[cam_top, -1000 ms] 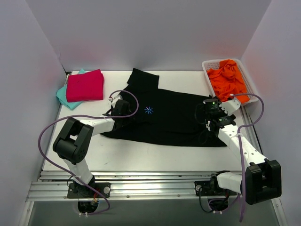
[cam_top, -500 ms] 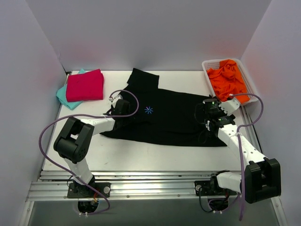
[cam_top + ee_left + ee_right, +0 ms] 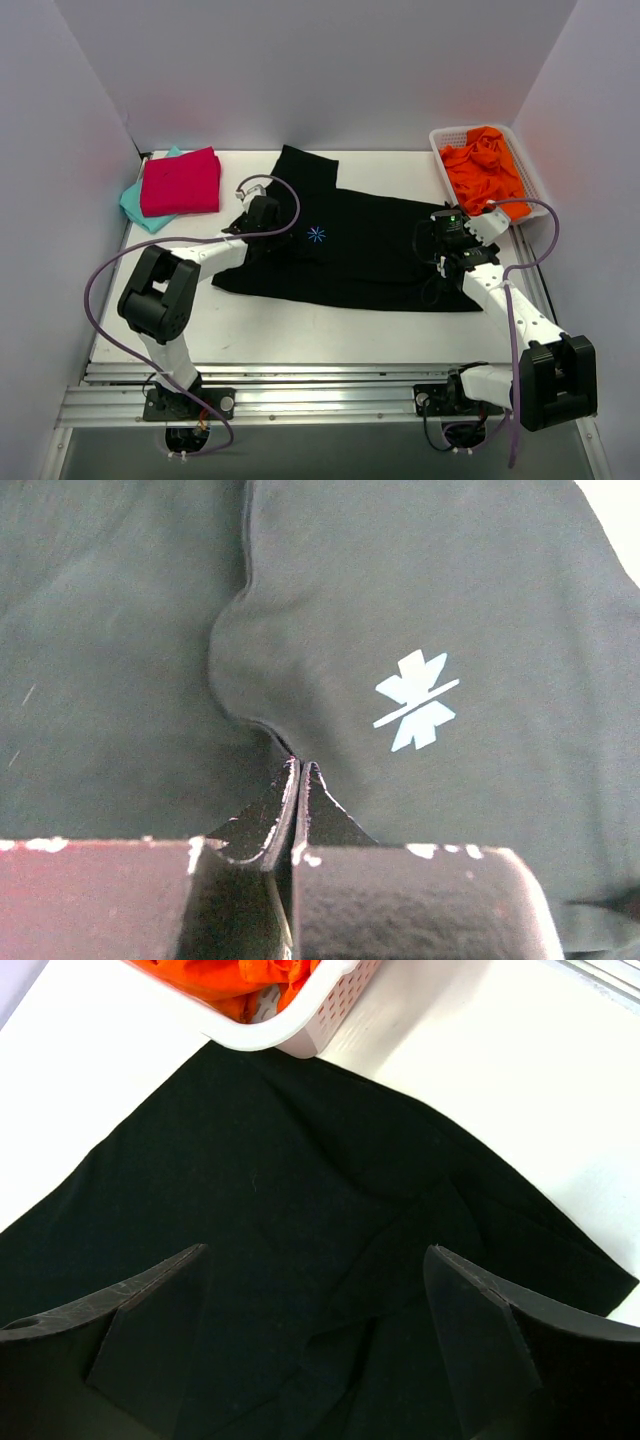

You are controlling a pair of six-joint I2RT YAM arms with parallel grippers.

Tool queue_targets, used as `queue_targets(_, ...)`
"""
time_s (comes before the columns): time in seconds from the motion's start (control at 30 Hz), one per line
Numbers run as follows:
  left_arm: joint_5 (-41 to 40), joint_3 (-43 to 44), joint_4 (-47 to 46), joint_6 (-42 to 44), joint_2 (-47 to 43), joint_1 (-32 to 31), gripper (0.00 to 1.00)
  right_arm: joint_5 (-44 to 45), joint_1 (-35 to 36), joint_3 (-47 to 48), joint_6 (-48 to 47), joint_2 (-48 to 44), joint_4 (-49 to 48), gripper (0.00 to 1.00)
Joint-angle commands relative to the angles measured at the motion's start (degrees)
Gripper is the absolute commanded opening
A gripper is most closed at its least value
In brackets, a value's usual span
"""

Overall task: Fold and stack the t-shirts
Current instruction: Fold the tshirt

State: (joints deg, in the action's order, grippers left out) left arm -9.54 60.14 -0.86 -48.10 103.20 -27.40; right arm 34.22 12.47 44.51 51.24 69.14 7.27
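Note:
A large black t-shirt (image 3: 370,255) lies spread flat across the middle of the table, its light-blue asterisk mark (image 3: 316,235) left of centre. My left gripper (image 3: 268,222) is shut, its tips (image 3: 300,767) pinching a curved edge of the black shirt (image 3: 120,630) just left of the mark (image 3: 415,700). My right gripper (image 3: 443,224) is open above the shirt's right part (image 3: 300,1180), its fingers (image 3: 480,1300) wide apart with only cloth between them. A folded magenta-pink shirt (image 3: 181,181) lies on a teal one (image 3: 138,205) at the far left.
A white slotted basket (image 3: 528,170) holding orange cloth (image 3: 483,165) stands at the far right; its corner (image 3: 300,1025) shows just beyond the black shirt's edge. Grey walls enclose the table on three sides.
My left gripper has moved toward the far side with the shirt's edge pinched, and the cloth near it has shifted slightly. The right arm has stayed still.

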Motion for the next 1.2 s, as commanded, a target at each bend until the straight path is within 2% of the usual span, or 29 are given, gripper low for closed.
queue_targets(0.0, 0.5, 7.4, -2.1, 1.5, 1.6, 0.2, 0.02, 1.2, 0.4, 0.0, -0.1, 0.0, 0.3, 0.82)
queue_targets(0.1, 1.4, 12.7, -3.6, 2.4, 5.9, 0.7, 0.02, 1.3, 0.4, 0.0, -0.1, -0.3, 0.5, 0.82)
queue_targets(0.13, 3.2, 14.1, -4.8, 2.7, 7.4, 0.9, 0.13, 1.3, 0.4, 0.0, -0.1, -0.4, 0.6, 0.82)
queue_targets(0.17, 4.1, 15.4, -5.7, 3.4, 8.8, 1.1, 0.29, 1.6, 0.4, 0.1, -0.1, -0.6, 0.8, 0.82)
queue_targets(0.2, 5.0, 16.7, -6.9, 3.7, 12.1, 1.6, 0.52, 1.6, 0.4, 0.1, 0.0, -0.8, 1.0, 0.82)
queue_targets(0.23, 7.3, 19.4, -8.7, 4.0, 13.9, 1.8, 0.97, 1.6, 0.4, 0.1, -0.1, -1.1, 1.3, 0.82)
queue_targets(0.27, 9.0, 20.8, -9.3, 4.1, 17.1, 2.3, 0.94, 1.9, 0.4, 0.1, 0.0, -1.4, 1.3, 0.82)
queue_targets(0.37, 14.7, 23.1, -11.6, 2.8, 18.9, 3.7, 0.94, 2.3, 0.5, 0.0, 0.3, -2.1, 1.5, 0.82)
queue_targets(0.47, 13.2, 15.2, -15.4, 2.0, 14.0, 3.8, 0.94, 3.0, 0.8, -0.1, 0.3, -2.6, 2.0, 0.82)
queue_targets(0.5, 11.9, 12.7, -15.8, 1.9, 9.2, 3.6, 0.94, 3.1, 0.9, -0.2, 0.3, -2.8, 2.0, 0.82)
queue_targets(0.63, 0.6, 1.8, -8.9, 1.5, -5.0, 0.8, 0.94, 3.5, 2.2, -0.3, 0.0, -4.8, 2.0, 0.82)
queue_targets(0.67, -4.6, -1.7, -7.1, 1.3, -10.5, 0.1, 0.94, 3.4, 2.7, -0.3, -0.8, -5.3, 1.7, 0.82)
queue_targets(0.8, -13.2, -8.7, 4.3, -0.9, -22.8, -3.1, 0.94, 1.4, 9.0, -1.1, -3.3, -9.7, -1.4, 0.82)
queue_targets(0.9, -19.1, -15.0, 6.5, -1.4, -30.6, -5.6, 0.94, -3.8, 13.5, -2.6, -6.0, -10.7, -6.3, 0.82)
queue_targets(1.03, -16.5, -21.5, -4.5, 1.2, -31.3, -3.9, 0.94, -8.0, 19.9, -4.9, -5.1, -5.9, -10.8, 0.80)
queue_targets(1.1, -14.8, -21.6, -9.2, 1.9, -27.1, -2.4, 0.94, -8.7, 21.4, -7.0, -3.8, -3.9, -14.1, 0.79)
queue_targets(1.17, -9.6, -20.2, -11.4, 2.8, -20.4, -1.1, 0.94, -8.5, 23.0, -7.8, -3.0, -2.6, -15.2, 0.78)
